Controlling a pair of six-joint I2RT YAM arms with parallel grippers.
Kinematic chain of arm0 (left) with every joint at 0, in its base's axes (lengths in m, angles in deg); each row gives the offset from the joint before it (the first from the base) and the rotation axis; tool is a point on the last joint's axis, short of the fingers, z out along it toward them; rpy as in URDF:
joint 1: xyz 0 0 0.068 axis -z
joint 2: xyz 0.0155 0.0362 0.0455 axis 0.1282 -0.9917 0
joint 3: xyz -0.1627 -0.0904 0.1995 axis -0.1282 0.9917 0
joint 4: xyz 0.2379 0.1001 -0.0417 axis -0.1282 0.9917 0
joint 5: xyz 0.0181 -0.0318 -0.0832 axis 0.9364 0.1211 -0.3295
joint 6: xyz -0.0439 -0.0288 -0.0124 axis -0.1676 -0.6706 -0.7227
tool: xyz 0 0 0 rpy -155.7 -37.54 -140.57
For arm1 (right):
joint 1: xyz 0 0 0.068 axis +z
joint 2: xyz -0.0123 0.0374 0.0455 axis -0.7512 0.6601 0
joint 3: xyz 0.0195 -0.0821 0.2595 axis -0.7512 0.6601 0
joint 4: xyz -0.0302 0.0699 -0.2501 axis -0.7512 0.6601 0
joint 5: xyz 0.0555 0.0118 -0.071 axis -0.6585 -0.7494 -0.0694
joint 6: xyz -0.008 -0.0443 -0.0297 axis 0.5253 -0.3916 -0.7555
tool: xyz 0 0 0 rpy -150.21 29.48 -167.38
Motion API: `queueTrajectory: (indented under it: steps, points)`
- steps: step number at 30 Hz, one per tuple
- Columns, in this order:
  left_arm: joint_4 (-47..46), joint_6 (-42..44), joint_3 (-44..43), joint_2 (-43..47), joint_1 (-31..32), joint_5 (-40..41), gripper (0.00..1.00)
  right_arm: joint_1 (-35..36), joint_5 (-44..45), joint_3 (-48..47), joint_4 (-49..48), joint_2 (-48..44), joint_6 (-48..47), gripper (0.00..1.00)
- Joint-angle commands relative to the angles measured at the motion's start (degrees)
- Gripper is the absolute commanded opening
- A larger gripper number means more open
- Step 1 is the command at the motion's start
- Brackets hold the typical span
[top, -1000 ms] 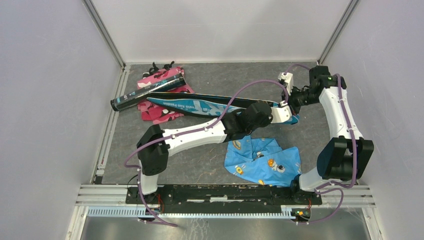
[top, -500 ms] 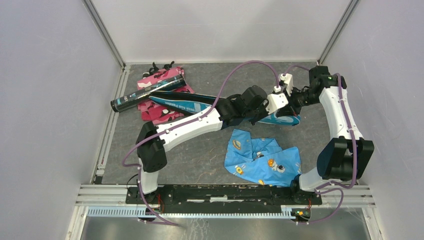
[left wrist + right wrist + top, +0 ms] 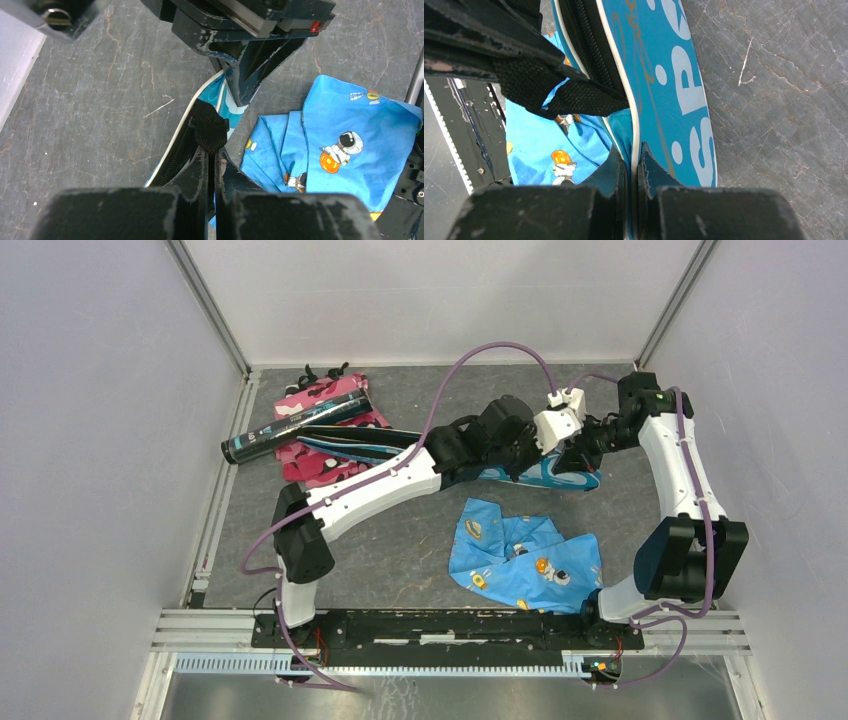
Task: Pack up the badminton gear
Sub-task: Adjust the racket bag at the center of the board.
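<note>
Blue cover (image 3: 674, 90) lettered "SP"; right end effector (image 3: 631, 167) pinching edge

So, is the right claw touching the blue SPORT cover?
Touching. The right wrist view shows the right claw shut on the white-piped edge of the blue SPORT cover, with no gap between them.

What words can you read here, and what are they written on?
"SPO": pale letters on the blue racquet cover, the rest cut off.
Black tube: print too small to read.
Blue cartoon cloth: pictures, no readable words.
</note>
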Motion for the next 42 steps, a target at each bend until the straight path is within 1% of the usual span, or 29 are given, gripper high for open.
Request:
queueTrajectory:
  steps: [1,4,13,15,17,21,26,32,37,42]
  points:
    - [-4.1,-1.8,-2.7,0.4,-0.5,1.3,0.02,0.0,-0.8,0.8,-0.8,-1.8,-4.1,0.00]
    - [-5.0,-0.3,-2.7,0.5,-1.5,5.0,0.02,-0.1,-0.6,1.3,-0.8,-2.2,-5.3,0.00]
    - [-4.5,2.1,-3.5,-0.6,-6.1,7.8,0.02,-0.1,-0.6,2.8,-0.8,-3.4,-9.0,0.00]
    - [-4.5,2.5,-3.7,-1.4,-7.0,8.1,0.03,0.0,-0.6,3.2,-0.7,-3.5,-9.9,0.00]
    - [-4.3,2.8,-4.1,-2.0,-8.0,7.3,0.07,0.0,-0.3,3.4,-0.7,-3.7,-10.6,0.00]
    - [-3.9,4.5,-5.2,-2.4,-9.0,3.9,0.19,0.0,0.8,3.7,-0.8,-3.1,-10.8,0.00]
    - [-4.1,7.6,-6.5,-3.0,-9.1,2.7,0.28,0.1,0.2,3.8,-0.7,-2.7,-11.1,0.00]
    - [-3.2,10.7,-9.0,-6.5,-9.1,3.9,0.34,0.4,-1.1,3.9,-0.7,-2.4,-10.9,0.00]
    - [-1.6,12.8,-9.2,-8.1,-9.1,3.5,0.38,0.4,-1.3,4.3,-0.7,-2.9,-11.0,0.00]
    - [2.6,14.9,-10.4,-9.3,-9.1,2.9,0.55,0.4,-1.2,3.9,-0.7,-2.3,-10.6,0.00]
